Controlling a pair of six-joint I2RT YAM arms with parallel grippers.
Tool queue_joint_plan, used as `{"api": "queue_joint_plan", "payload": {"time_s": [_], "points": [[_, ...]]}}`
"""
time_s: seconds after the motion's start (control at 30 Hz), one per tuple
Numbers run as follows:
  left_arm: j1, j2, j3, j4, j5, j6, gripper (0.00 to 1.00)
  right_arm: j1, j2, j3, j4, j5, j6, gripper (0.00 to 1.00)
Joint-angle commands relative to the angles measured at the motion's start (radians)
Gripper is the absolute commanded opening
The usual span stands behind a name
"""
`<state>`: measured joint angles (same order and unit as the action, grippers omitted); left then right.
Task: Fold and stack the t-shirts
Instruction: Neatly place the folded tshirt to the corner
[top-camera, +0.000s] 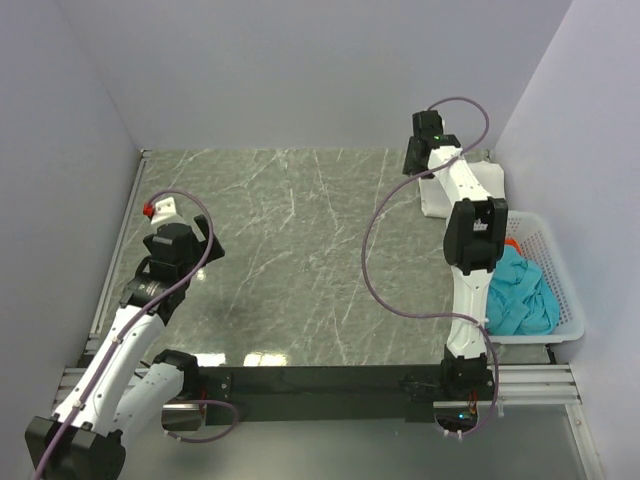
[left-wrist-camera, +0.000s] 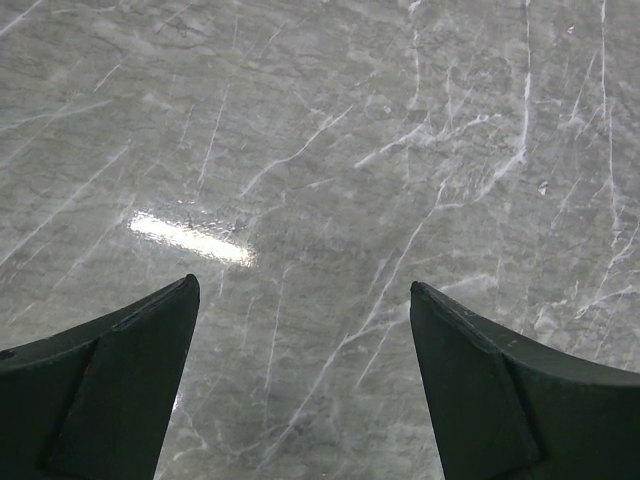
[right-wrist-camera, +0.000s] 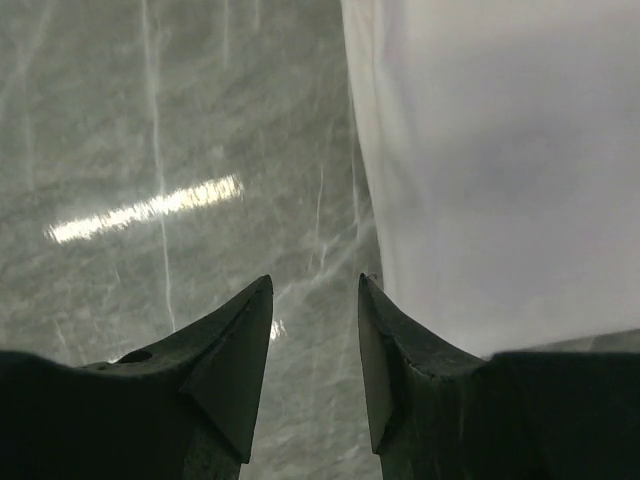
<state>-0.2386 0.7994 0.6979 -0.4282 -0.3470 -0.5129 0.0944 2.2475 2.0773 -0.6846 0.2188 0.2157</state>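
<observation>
White t-shirt (right-wrist-camera: 500, 150) lies beside half-open, empty right gripper (right-wrist-camera: 315, 280).

A grey marble-patterned table (top-camera: 300, 230) is carrying two things along its right side. A white mesh basket (top-camera: 548, 240) is sitting at the table's right edge. Just beyond the basket, toward the far corner, a white t-shirt (top-camera: 432, 203) is lying flat on the surface.

I am looking at a robot test lab. A white left arm (top-camera: 115, 350) and right arm (top-camera: 466, 305) are sitting bolted to a dark rail (top-camera: 320, 381) by a grey stone-look table (top-camera: 300, 250). Plain pale walls (top-camera: 300, 70) are boxing it all in.
</observation>
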Motion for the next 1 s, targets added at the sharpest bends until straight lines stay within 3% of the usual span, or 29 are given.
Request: {"api": "queue_joint_plan", "payload": {"time_s": [0.0, 0.37, 0.97], "points": [[0.004, -0.026, -0.006, 0.028, -0.003, -0.003, 0.91, -0.019, -0.008, -0.049, -0.046, -0.065, 0.114, 0.46], [0.004, -0.046, -0.008, 0.025, -0.003, -0.003, 0.91, -0.044, 0.075, -0.083, -0.069, -0.091, 0.186, 0.43], [0.004, -0.075, -0.014, 0.016, -0.007, -0.01, 0.91, -0.082, 0.029, -0.138, -0.115, 0.091, 0.271, 0.43]]}}
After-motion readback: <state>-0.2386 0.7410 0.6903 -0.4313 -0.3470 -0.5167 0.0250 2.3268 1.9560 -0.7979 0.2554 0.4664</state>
